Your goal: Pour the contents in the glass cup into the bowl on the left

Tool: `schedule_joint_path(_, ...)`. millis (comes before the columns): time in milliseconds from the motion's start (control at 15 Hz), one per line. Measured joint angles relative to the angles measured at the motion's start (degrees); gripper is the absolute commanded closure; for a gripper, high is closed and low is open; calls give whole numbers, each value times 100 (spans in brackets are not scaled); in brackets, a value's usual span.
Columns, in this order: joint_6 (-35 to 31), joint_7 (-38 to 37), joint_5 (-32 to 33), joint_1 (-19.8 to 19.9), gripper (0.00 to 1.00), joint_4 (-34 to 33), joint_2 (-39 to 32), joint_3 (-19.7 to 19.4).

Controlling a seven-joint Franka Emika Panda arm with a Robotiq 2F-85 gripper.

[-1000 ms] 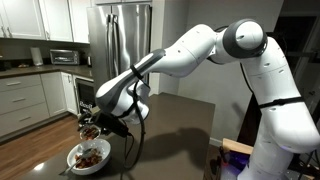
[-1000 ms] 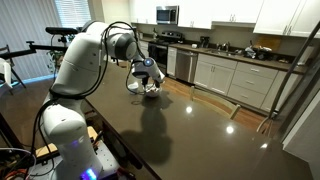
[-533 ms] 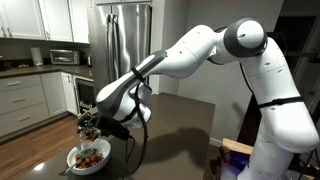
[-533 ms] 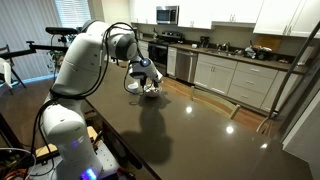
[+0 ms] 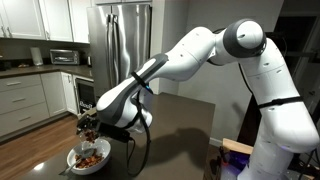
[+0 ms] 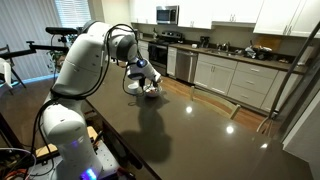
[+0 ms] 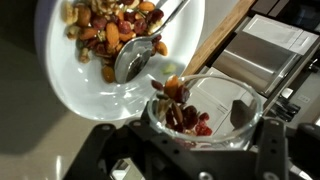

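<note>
My gripper (image 7: 198,140) is shut on the glass cup (image 7: 243,128), which is tipped over the white bowl (image 7: 70,75). Reddish-brown bits (image 7: 183,117) lie in the cup, and some spill at its rim toward the bowl. The bowl holds a heap of nuts and dried fruit (image 7: 105,25) and a metal spoon (image 7: 138,58). In an exterior view the gripper (image 5: 92,128) hangs just above the bowl (image 5: 89,157) at the table's near corner. In an exterior view the gripper (image 6: 144,77) and the bowl (image 6: 150,92) sit at the far end of the table.
The dark tabletop (image 6: 190,130) stretches out from the bowl. A steel fridge (image 5: 122,45) and white kitchen cabinets (image 5: 22,100) stand behind. The table edge and wooden floor (image 7: 215,50) lie close beside the bowl.
The gripper has tilted the cup a little further over the bowl, and more bits have slid toward its rim. The bowl has not moved.
</note>
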State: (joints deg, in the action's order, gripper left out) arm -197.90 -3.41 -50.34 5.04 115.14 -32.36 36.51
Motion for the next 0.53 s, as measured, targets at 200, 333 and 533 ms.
schedule_joint_path(200,2,0,114,-5,47,-2,0,-104)
schedule_joint_path(333,2,0,166,-15,47,-11,2,-165)
schedule_joint_path(533,2,-2,264,-50,47,-33,3,-252)
